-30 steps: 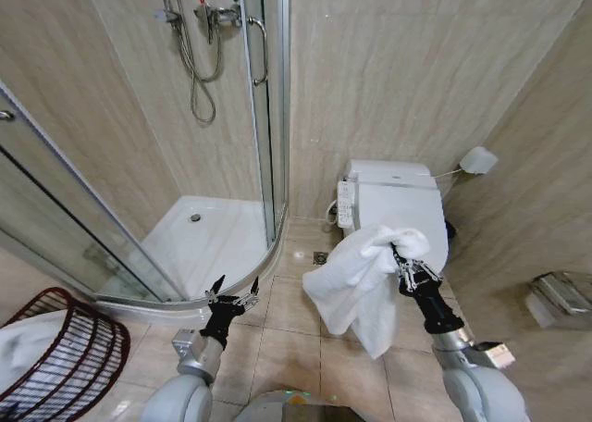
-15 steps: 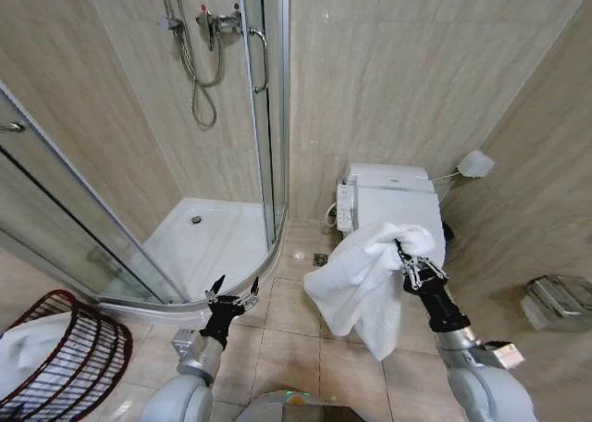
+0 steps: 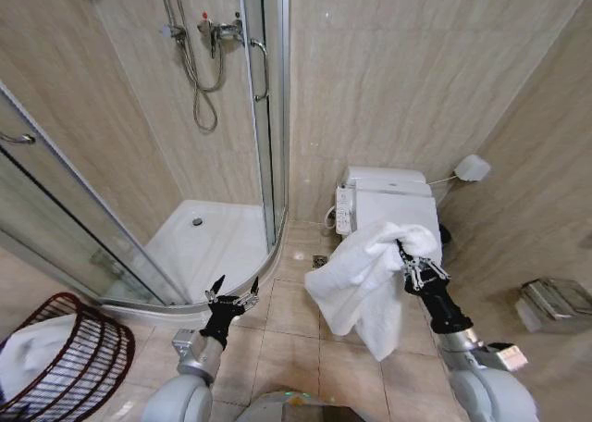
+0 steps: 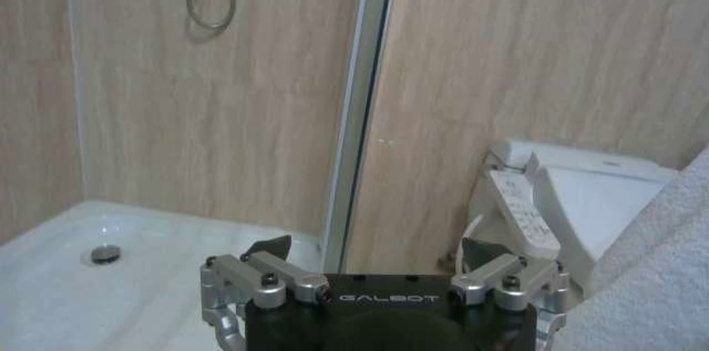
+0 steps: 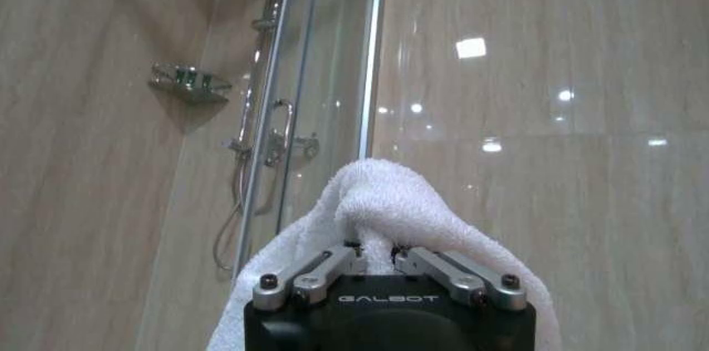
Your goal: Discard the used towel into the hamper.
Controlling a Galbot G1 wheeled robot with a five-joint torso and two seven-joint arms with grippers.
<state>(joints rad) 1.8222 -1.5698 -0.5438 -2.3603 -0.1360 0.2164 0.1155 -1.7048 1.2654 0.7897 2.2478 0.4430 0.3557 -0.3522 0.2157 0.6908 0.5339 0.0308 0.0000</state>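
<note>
My right gripper (image 3: pixel 413 267) is pinched tight on a fluffy white towel (image 3: pixel 363 283), held up in front of the white toilet (image 3: pixel 393 204). My left gripper (image 3: pixel 231 295) hangs low with its fingers spread wide. From my head I see the round dark red wire hamper (image 3: pixel 69 362) far to my left. My right wrist view shows the towel bunched between my fingers (image 5: pixel 436 261).

the word "galbot" stands in pale letters on the black body of the left gripper (image 4: pixel 377 261) and again on the right gripper (image 5: pixel 377 259).
</note>
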